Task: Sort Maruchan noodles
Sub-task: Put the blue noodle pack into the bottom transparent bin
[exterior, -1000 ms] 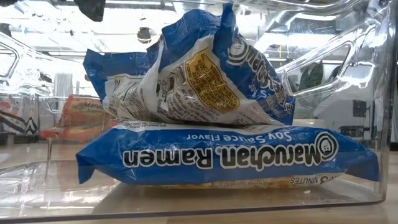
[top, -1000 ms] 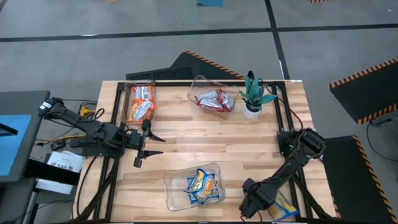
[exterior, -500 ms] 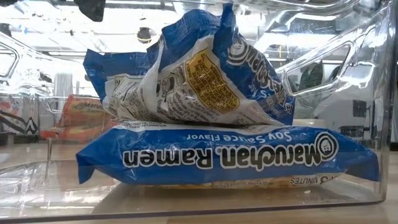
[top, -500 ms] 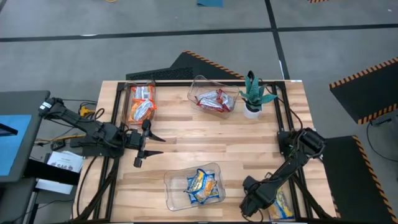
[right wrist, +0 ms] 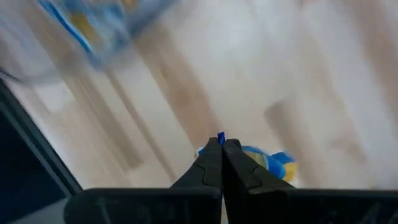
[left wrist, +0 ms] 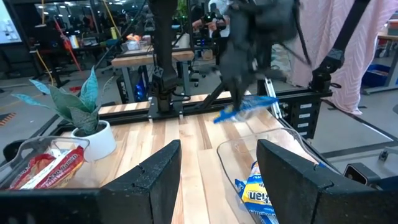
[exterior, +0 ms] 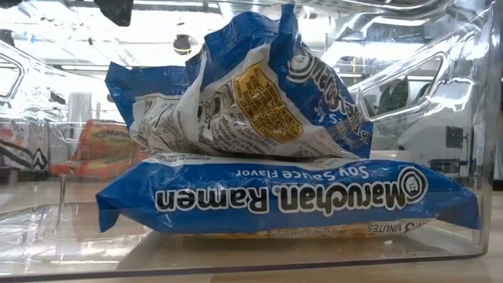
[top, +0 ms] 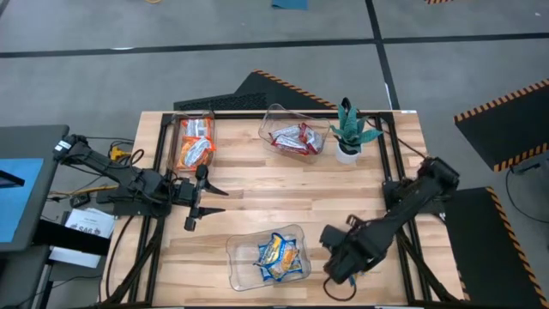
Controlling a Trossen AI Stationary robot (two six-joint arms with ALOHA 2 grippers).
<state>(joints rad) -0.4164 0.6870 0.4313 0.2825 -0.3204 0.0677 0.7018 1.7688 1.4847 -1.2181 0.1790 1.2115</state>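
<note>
Right gripper (right wrist: 222, 146), fingers pinched together on the edge of a blue-and-yellow flat plastic ramen packet (right wrist: 264, 160), raised above the table's front right area just beside the near clear plastic bin (top: 244, 249). The high view shows only the dark gripper (top: 336, 268) and its arm reaching in from the right edge; the held packet is hidden beneath it there. The left wrist view shows it from the side: the packet (left wrist: 244, 107) hangs from the gripper (left wrist: 239, 99), clear of the light wooden slatted table (left wrist: 186, 146).

Left gripper (top: 206, 198), fingers part open, idle over the table's left-centre, pointing toward the middle.

Near bin contents: two blue-and-yellow soy-sauce ramen packets (top: 279, 256). The low view alone shows how they are stacked, a crumpled packet (exterior: 244, 94) lying on a flat one (exterior: 291, 196) printed "Maruchan Ramen".

Back left: a clear rectangular bin (top: 178, 124) holding orange ramen packets (top: 195, 143). Back centre: a clear tilted bin (top: 270, 120) holding red-and-white ramen packets (top: 300, 137). Just beside it on the right: a small green potted plant in a white pot (top: 348, 130).

In the low view the near bin's wall fills the picture and both grippers are out of frame.
</note>
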